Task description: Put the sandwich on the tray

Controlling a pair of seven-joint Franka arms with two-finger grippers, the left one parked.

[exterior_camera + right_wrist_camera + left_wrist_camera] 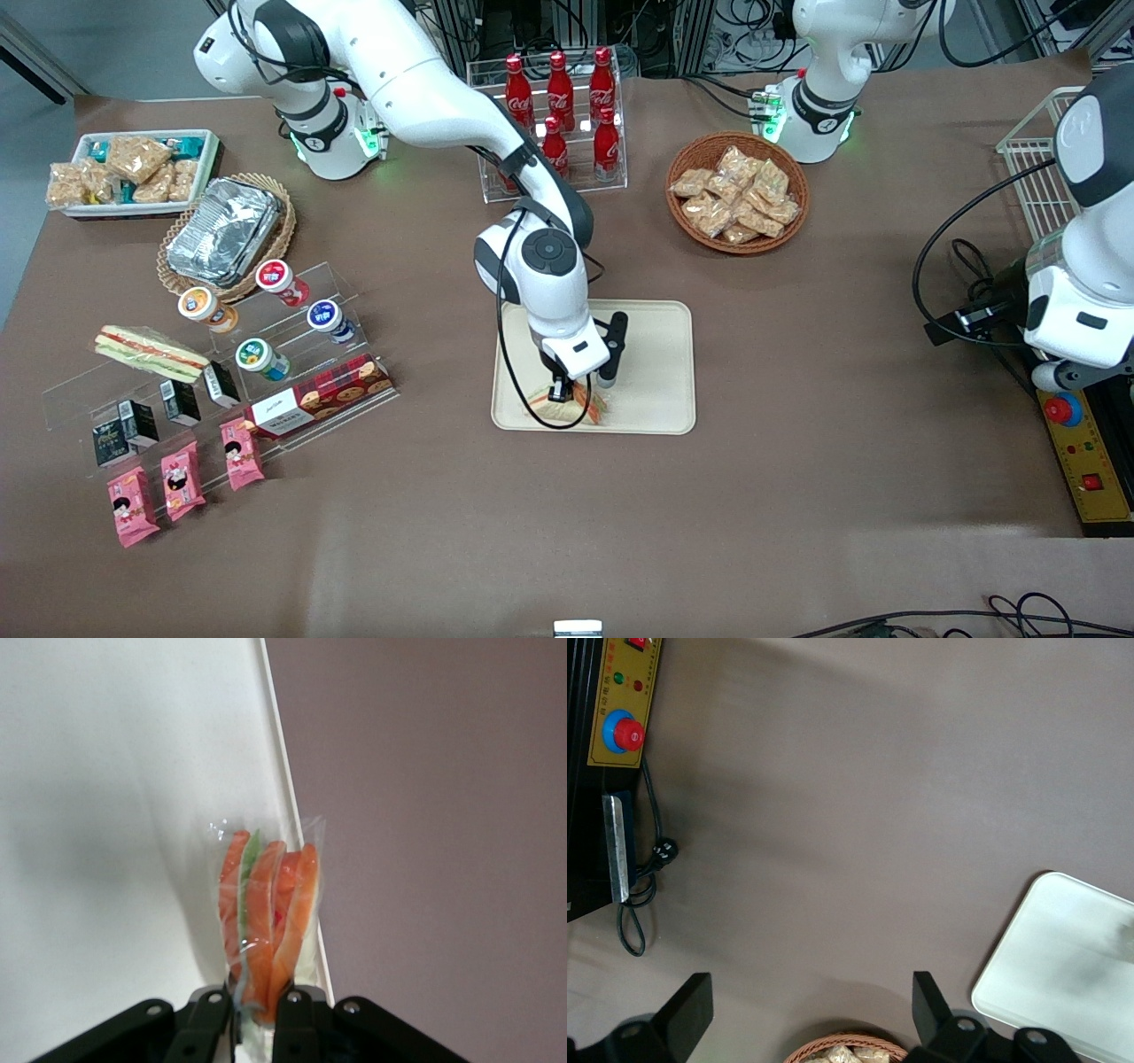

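Brown covering stretched over the whole table (pixel 797 461), with snack displays toward the working arm's end. From my remote station I saw the end effector (pixel 257 1005) low over the tray (pixel 656 354), its fingers (pixel 211 1014) pinched together on the sandwich (pixel 266 921). The sandwich sat at about the tray's six o'clock edge, close to the rim nearest the front camera; I could not tell whether it was resting on the tray. I judged it light and soft, easily crushed, its clear wrap slippery and crinkly, so a gentle pinch across the wedge's thin end suited it best. It looked like a small wedge of pale bread, with orange-red strips and a green streak showing through the film along its cut edge.
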